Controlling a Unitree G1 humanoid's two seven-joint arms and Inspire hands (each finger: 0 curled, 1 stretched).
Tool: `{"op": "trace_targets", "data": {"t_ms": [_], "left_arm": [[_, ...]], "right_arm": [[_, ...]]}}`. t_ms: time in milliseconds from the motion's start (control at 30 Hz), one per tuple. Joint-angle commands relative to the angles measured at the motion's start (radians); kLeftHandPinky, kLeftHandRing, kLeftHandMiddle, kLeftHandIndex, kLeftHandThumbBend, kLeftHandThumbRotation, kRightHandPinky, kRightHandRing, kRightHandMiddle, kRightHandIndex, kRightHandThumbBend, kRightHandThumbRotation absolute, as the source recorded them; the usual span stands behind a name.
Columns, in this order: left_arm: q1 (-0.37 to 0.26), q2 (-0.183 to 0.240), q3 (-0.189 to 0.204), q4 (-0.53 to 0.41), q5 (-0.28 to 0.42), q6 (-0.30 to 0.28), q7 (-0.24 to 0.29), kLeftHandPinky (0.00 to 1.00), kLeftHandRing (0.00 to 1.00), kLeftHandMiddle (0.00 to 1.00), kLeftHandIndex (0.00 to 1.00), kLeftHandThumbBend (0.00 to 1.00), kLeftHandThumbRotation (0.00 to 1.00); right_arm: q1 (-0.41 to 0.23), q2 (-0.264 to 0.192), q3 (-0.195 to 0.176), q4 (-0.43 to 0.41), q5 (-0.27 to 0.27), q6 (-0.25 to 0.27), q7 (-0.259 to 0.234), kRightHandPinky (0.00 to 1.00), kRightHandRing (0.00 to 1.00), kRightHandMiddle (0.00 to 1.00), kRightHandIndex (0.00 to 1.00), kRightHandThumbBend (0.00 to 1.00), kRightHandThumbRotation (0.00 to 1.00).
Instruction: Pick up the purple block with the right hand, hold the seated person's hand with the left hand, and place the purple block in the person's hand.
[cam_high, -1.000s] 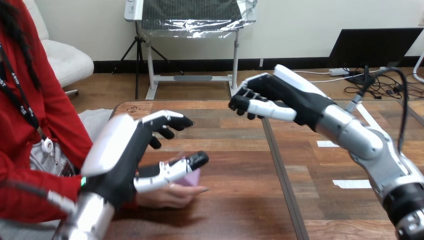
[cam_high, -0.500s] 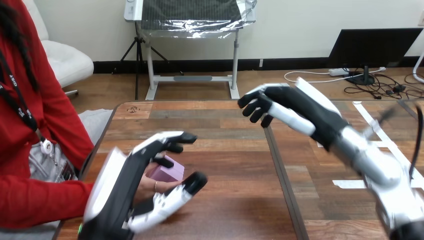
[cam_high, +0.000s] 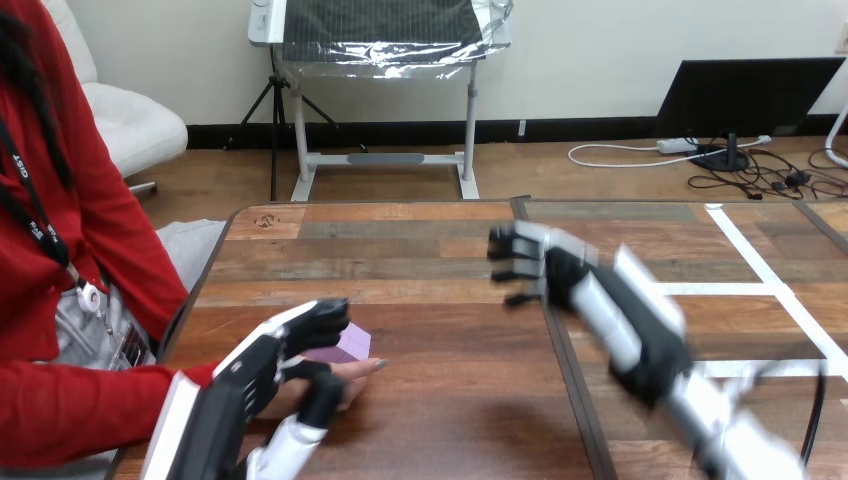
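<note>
Planks of mixed brown wood made up the worktop (cam_high: 450, 330), with a dark seam (cam_high: 572, 400) running front to back near its middle and strips of white tape (cam_high: 740, 289) stuck on the half to its right. From my screen I saw the purple block (cam_high: 345, 346) low at the left of that surface, resting in the person's hand (cam_high: 358, 376), which lay on the wood at the end of a red sleeve (cam_high: 80, 410). The left robot hand (cam_high: 255, 385) sat in front of both and covered most of the person's hand and the block's near left corner. With that in the way, I could not tell whether it gripped the person's hand, only lay against it or did not touch it at all. Well apart, over the seam, the right robot hand (cam_high: 555, 275) hung above the wood at the end of its silver forearm (cam_high: 720, 430). It was loose and unclenched, with nothing in it, and nothing stood between it and the block.
</note>
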Motion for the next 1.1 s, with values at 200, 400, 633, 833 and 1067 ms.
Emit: {"op": "trace_targets", "data": {"t_ms": [200, 400, 633, 833, 1067], "left_arm": [[0.032, -0.020, 0.037, -0.070, -0.061, -0.044, -0.017, 0.68, 0.76, 0.78, 0.79, 0.53, 0.91], [0.041, -0.025, 0.051, -0.059, -0.094, -0.042, -0.029, 0.70, 0.77, 0.79, 0.80, 0.51, 0.88], [0.034, -0.035, 0.067, -0.039, -0.096, -0.051, -0.037, 0.72, 0.77, 0.78, 0.80, 0.46, 0.84], [0.026, -0.042, 0.073, -0.026, -0.097, -0.060, -0.043, 0.72, 0.77, 0.77, 0.79, 0.42, 0.80], [0.021, -0.042, 0.089, -0.019, -0.089, -0.064, -0.055, 0.72, 0.76, 0.77, 0.78, 0.41, 0.75]], "right_arm": [[0.153, 0.109, -0.012, -0.184, 0.089, 0.004, 0.023, 0.92, 0.94, 0.96, 0.95, 0.79, 1.00], [0.239, 0.165, -0.019, -0.257, 0.105, 0.029, -0.015, 0.94, 0.95, 0.97, 0.96, 0.80, 1.00], [0.299, 0.194, -0.024, -0.338, 0.116, 0.072, -0.044, 0.96, 0.95, 0.95, 0.94, 0.82, 1.00], [0.326, 0.201, -0.032, -0.389, 0.132, 0.104, -0.052, 0.98, 0.95, 0.94, 0.94, 0.82, 1.00], [0.342, 0.206, -0.039, -0.425, 0.150, 0.124, -0.057, 1.00, 0.94, 0.94, 0.94, 0.79, 1.00]]}}
